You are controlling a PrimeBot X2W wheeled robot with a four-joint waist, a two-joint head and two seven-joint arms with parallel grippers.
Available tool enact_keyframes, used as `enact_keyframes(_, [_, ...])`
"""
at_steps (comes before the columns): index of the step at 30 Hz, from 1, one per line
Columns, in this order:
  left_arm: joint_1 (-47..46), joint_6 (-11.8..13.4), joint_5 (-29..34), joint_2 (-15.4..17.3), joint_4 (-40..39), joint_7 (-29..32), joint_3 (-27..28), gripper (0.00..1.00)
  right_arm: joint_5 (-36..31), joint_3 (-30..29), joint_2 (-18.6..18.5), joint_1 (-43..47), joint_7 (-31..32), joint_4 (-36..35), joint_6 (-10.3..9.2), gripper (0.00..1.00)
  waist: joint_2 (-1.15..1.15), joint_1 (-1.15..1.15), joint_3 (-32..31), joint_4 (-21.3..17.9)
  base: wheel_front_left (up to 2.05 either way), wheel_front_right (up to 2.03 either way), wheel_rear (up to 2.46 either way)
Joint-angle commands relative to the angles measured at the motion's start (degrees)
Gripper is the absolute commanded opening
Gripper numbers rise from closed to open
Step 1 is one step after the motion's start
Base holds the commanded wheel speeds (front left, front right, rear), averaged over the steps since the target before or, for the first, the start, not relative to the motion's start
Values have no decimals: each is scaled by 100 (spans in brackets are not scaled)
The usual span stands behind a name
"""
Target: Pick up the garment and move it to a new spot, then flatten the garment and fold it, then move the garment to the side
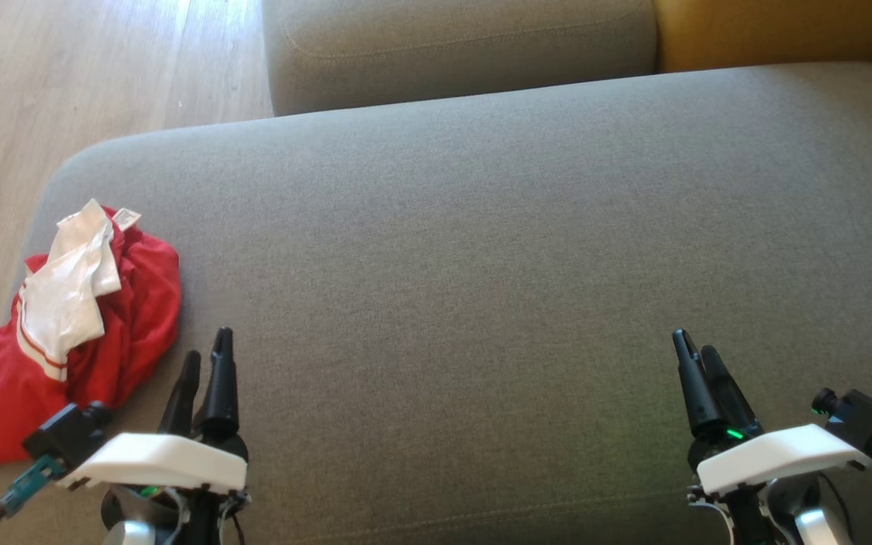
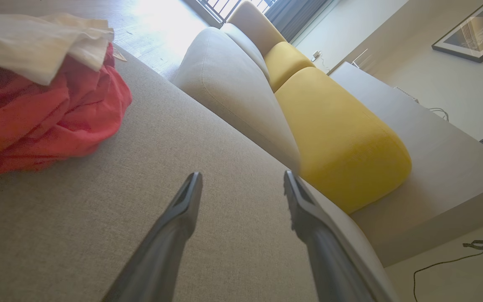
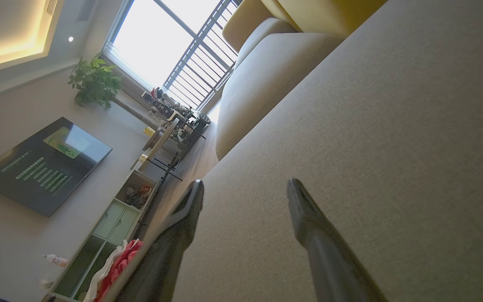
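The garment (image 1: 65, 333) is a crumpled red piece with white panels and stripes, lying at the left end of the grey sofa seat (image 1: 481, 250). It fills the upper left of the left wrist view as a red and white heap (image 2: 40, 96), and a small part of it (image 3: 113, 264) peeks past the seat edge in the right wrist view. My left gripper (image 1: 207, 362) hovers open just right of the garment, nothing between its fingers. Far to the right, near the seat's front, my right gripper (image 1: 697, 354) is open and empty over bare cushion.
A grey back cushion (image 1: 459, 45) and a yellow cushion (image 1: 777, 30) line the far side of the seat. Wooden floor (image 1: 65, 83) lies beyond the seat's left end. The wrist views show a TV (image 3: 40, 167), a low cabinet (image 3: 111, 226) and a window.
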Motion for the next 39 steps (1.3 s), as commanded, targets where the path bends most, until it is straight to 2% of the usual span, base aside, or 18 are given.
enact_keyframes(1, [-204, 46, 218, 86, -255, -83, 28, 100, -209, 107, -1, -175, -82, -246, 0, 100, 0, 0, -14, -9, 0, 0, 0])
enact_keyframes(13, [-133, 226, 1062, 161, -323, -272, -181, 100, -1060, 340, 5, -113, -270, -304, 0, 100, 0, 0, -141, -71, 0, 0, 0])
enact_keyframes(28, [77, 11, 1989, 148, -316, -508, -248, 100, -2128, 364, 13, -33, -504, -434, 0, 100, 0, 0, -179, -76, 0, 0, 0])
enact_keyframes(39, [160, 64, 2841, 112, -566, -665, -296, 100, -2811, 367, 19, 21, -660, -604, 0, 100, 0, 0, -154, -62, 0, 0, 0])
